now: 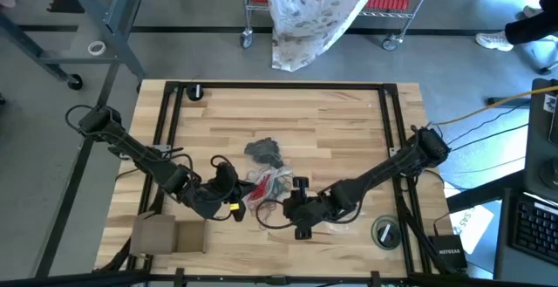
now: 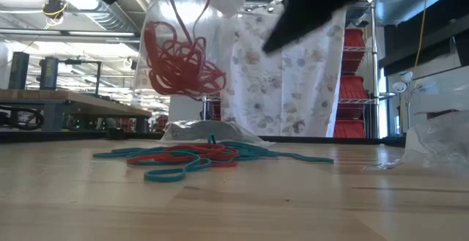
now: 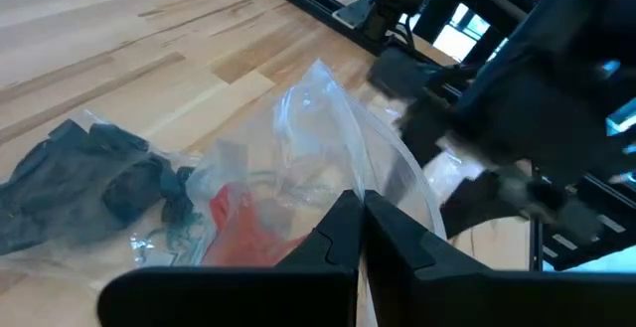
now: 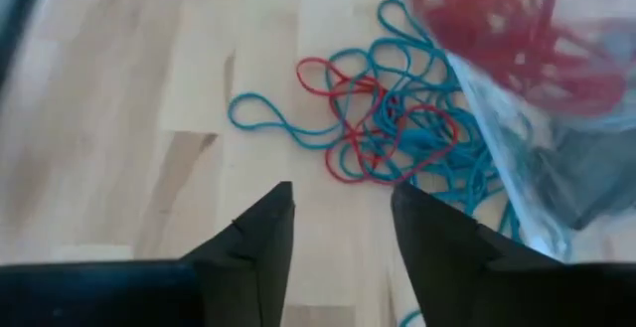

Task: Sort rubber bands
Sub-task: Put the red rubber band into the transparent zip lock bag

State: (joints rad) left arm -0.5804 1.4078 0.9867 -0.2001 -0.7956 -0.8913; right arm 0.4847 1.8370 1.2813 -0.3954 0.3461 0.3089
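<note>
Near the table's centre, slightly toward six o'clock in the overhead view: a loose tangle of thin teal and red rubber bands [image 4: 393, 123] lying flat on the pale wooden butcher-block table [image 1: 331, 121]. At about two o'clock from the tangle in the right wrist view, a clear plastic bag holding red rubber bands [image 2: 176, 50], lifted off the wood and hanging above the pile in the table-level view. Pinched at its upper edge by the left gripper [image 3: 360, 230], fingers pressed together on the clear film. At nine o'clock from that bag in the left wrist view, a second clear bag of dark grey bands [image 3: 84, 183] lying flat on the wood, just beside the first.

Right gripper [image 4: 343, 218] held well above the bare wood at six o'clock from the loose tangle, fingers spread apart, nothing between them. Some teal loops stretching out from the pile toward three o'clock in the table-level view. Near the table's front edge, at seven o'clock from centre overhead, an open brown cardboard box [image 1: 166, 233].
</note>
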